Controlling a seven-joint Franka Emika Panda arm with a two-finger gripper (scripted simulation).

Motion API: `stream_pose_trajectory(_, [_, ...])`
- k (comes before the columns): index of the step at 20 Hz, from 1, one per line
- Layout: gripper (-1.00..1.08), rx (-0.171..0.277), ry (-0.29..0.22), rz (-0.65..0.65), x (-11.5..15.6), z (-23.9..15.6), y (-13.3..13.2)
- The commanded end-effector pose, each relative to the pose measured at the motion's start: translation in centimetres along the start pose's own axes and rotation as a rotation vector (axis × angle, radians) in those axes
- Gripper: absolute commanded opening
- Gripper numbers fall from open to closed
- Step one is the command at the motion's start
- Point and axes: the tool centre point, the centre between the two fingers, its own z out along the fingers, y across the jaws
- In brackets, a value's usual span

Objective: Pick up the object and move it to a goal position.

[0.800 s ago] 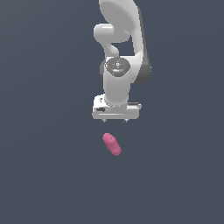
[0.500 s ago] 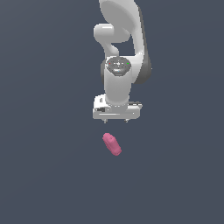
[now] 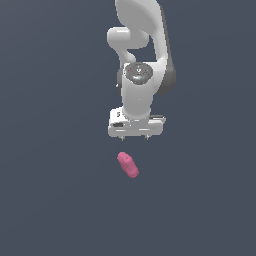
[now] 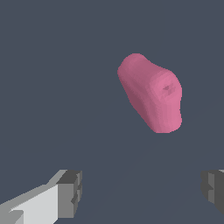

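One pink bottle-shaped object (image 3: 128, 165) is all there is to pick up, and it lies on the flat dark grey ground (image 3: 50, 200), just below the gripper (image 3: 135, 136) in the exterior view and a little toward that view's left of the gripper's centre. Compared with the views from a moment ago, almost nothing has changed: the arm (image 3: 140, 60) has shifted slightly to the right, the gripper hangs at the same height over the object, and the object has not shifted. That suggests the approach is only starting, so the grasp is not yet begun and the whole carry to the goal remains.

From the wrist view, the object (image 4: 151, 92) lies ahead of the gripper (image 4: 142, 192), clear of both fingertips (image 4: 70, 192), touching neither. The jaws stand wide apart with nothing between them.

Count: one arm, one gripper with two fingers, one pink object, one bare ground plane. No goal marker shows in either view, so where the object must go cannot be told.
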Motion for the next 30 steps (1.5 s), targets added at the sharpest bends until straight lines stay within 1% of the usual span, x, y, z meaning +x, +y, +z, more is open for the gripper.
stream_pose_trajectory(1, [1.0, 0.0, 0.0, -0.006, 0.1, 0.0, 0.1])
stream_pose_trajectory(6, [1.0, -0.002, 0.001, -0.046, 0.6, 0.1, 0.2])
stream_pose_trajectory(11, [1.0, -0.005, 0.003, -0.118, 1.6, 0.4, 0.6])
stream_pose_trajectory(23, [1.0, -0.013, 0.011, -0.395, 5.1, 1.3, 2.2])
stream_pose_trajectory(30, [1.0, -0.015, 0.014, -0.509, 6.4, 1.7, 2.9])
